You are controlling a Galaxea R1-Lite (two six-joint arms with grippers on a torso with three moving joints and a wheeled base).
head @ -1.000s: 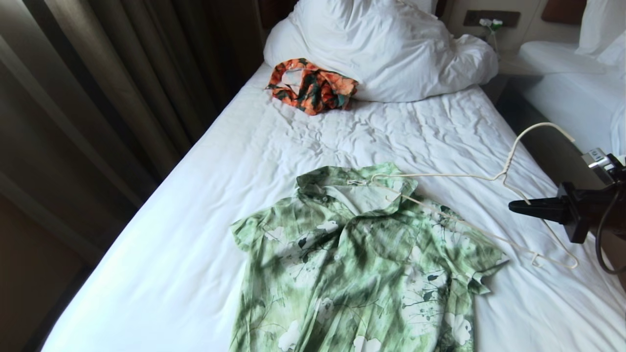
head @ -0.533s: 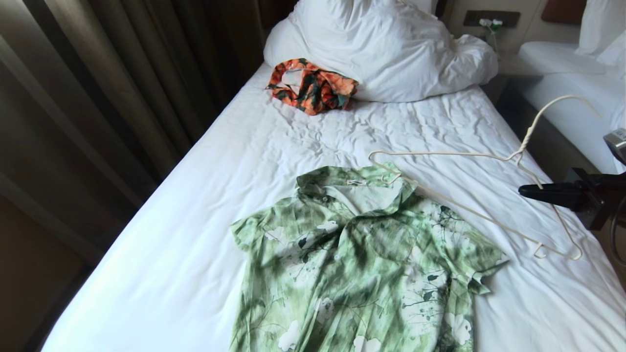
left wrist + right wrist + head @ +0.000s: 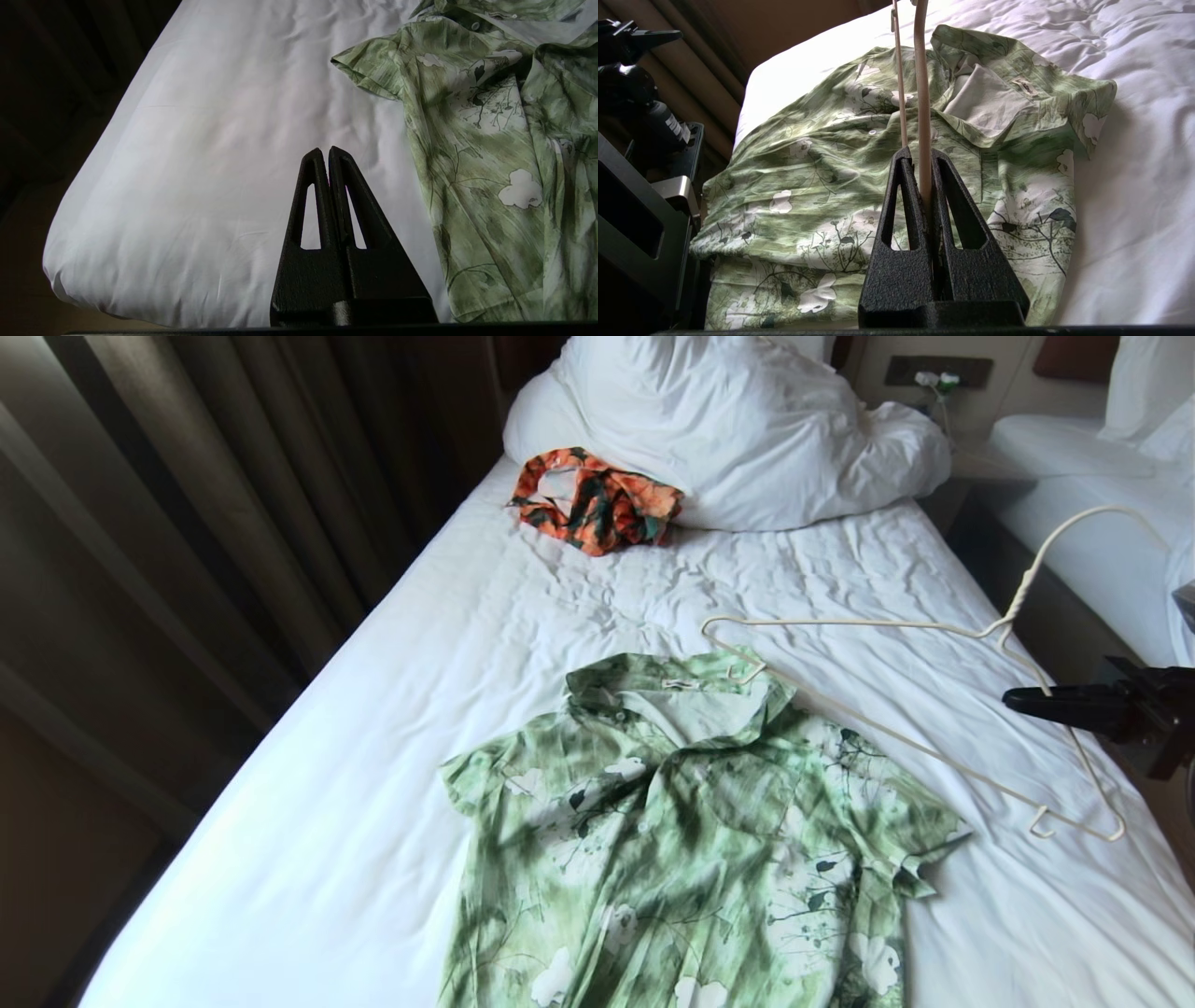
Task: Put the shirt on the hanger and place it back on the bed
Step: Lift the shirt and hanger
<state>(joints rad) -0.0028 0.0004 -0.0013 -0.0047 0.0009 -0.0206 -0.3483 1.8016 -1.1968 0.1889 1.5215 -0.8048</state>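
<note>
Now the right gripper (image 3: 1013,698) jaws clamp the hanger (image 3: 934,627) above the shirt (image 3: 691,840); left gripper (image 3: 325,151) jaws closed, empty.

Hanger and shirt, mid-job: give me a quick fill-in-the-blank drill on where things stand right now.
1. The right pincer is shut on the ____.
2. The shirt lies flat on the bed with its collar toward the ____.
3. The left pincer is shut and holds ____.
4. The crumpled orange garment lies against the white ____.

Missing words: hanger; pillows; nothing; pillows
</note>
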